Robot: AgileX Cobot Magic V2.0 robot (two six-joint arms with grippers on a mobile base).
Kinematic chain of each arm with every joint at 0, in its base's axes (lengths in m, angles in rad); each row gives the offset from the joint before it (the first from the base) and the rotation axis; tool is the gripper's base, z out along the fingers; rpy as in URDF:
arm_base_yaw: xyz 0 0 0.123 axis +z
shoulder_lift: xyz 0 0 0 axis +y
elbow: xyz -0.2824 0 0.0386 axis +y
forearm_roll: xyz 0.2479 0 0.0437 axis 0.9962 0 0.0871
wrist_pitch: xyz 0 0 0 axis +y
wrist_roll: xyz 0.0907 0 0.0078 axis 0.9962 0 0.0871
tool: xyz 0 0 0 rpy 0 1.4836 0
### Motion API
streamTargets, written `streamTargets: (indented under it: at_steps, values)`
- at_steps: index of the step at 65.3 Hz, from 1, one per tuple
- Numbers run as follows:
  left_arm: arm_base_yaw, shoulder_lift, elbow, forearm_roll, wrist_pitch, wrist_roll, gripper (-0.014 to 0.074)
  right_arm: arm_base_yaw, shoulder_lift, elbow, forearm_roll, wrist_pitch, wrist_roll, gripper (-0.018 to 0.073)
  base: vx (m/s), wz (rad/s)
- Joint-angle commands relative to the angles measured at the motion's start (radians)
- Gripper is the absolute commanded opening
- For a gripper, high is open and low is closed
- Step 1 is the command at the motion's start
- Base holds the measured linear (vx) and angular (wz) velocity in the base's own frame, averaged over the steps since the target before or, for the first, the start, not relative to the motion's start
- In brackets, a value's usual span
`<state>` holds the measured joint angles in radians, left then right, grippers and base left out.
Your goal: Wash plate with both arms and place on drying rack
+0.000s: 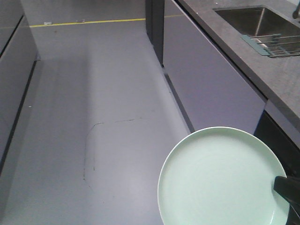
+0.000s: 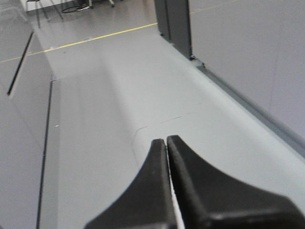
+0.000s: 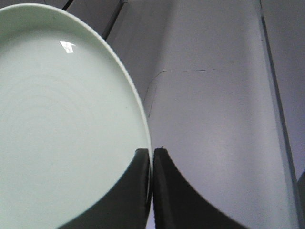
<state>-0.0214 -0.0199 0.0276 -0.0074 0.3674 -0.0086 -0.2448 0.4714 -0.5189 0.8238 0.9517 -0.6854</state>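
The pale mint-green plate (image 1: 220,178) hangs above the floor at the bottom right of the front view, beside the cabinets. My right gripper (image 3: 152,152) is shut on the plate (image 3: 62,119) at its rim, one finger over the face and one behind it. Only the gripper's black tip (image 1: 287,187) shows in the front view, at the plate's right edge. My left gripper (image 2: 166,141) is shut with nothing in it and points along the floor; it is out of the front view. The drying rack (image 1: 276,44) lies on the counter by the sink, far from the plate.
A dark stone counter (image 1: 262,70) with a steel sink basin (image 1: 251,21) runs along the right, above grey cabinet fronts (image 1: 206,79). Grey floor (image 1: 93,117) stretches ahead to a yellow line (image 1: 89,22). Another cabinet row (image 1: 14,70) lines the left.
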Motion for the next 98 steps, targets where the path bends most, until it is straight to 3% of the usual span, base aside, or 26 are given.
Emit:
streamTargets:
  at_steps: [1,27,59,98]
  values:
    - [-0.007,-0.006,-0.033,-0.009,-0.070,-0.004,-0.0006,-0.007,0.004,-0.026,0.049,-0.037,0.001,-0.0001,0.08,0.39]
    - [-0.011,-0.006,-0.033,-0.009,-0.070,-0.004,-0.0006,-0.007,0.004,-0.026,0.049,-0.037,0.001,-0.0001,0.09,0.37]
    - [-0.124,-0.006,-0.033,-0.009,-0.070,-0.004,-0.0006,-0.007,0.004,-0.026,0.049,-0.037,0.001,-0.0001,0.09,0.28]
    - [-0.136,-0.006,-0.033,-0.009,-0.070,-0.004,-0.0006,-0.007,0.004,-0.026,0.048,-0.037,0.001,-0.0001,0.09,0.12]
